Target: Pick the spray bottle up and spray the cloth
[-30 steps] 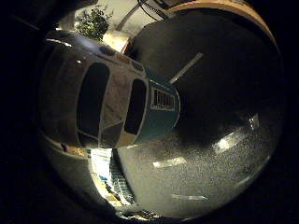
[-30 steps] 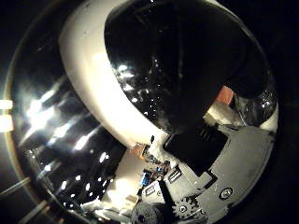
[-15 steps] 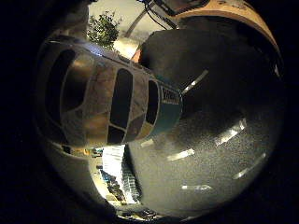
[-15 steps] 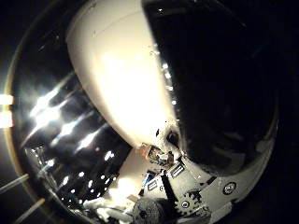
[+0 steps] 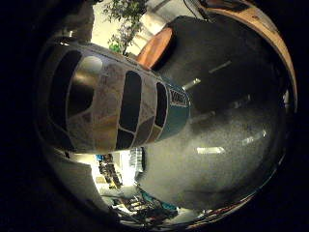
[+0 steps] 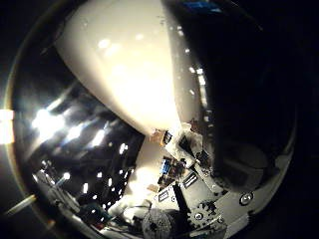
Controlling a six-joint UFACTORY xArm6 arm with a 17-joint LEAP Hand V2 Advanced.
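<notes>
You have the spray bottle (image 5: 116, 108) filling much of the little finger side palm view, so it sits very close against the palm, its patterned label and teal band over the dark speckled tabletop (image 5: 227, 145). On the thumb side its white body bulges large beside the hand (image 6: 209, 209), whose geared parts show, but you cannot tell whether the fingers are curled round it.

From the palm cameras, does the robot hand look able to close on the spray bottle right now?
Probably yes. The spray bottle fills much of both palm views, so it is close to the palm, and nothing shows between them. The robot hand shows only partly, so finger placement is unclear.
</notes>
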